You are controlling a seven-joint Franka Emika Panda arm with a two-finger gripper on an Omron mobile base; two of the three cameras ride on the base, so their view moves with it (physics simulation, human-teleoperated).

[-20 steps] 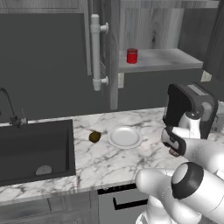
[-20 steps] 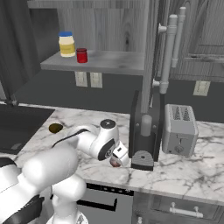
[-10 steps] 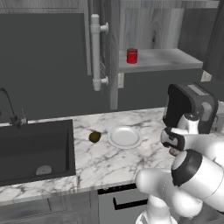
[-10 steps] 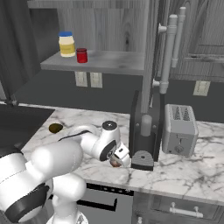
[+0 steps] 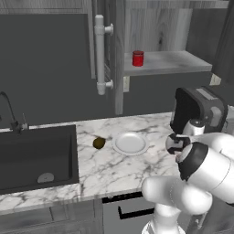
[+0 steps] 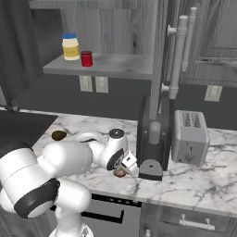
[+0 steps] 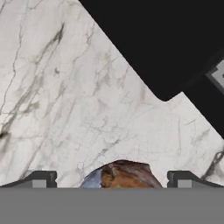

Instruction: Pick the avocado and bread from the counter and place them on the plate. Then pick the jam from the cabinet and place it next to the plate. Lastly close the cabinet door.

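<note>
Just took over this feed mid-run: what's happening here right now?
The arm has its tool low over the counter, jaws open on either side of the bread, not yet gripped. The avocado lies beside the plate, which holds nothing. The jam sits on the cabinet shelf, door open.

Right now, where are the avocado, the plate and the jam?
avocado (image 5: 98, 143), left base view, middle of the dark oval.
plate (image 5: 117, 145), left base view, its left rim.
jam (image 5: 138, 59), left base view, side of the red jar.
</note>
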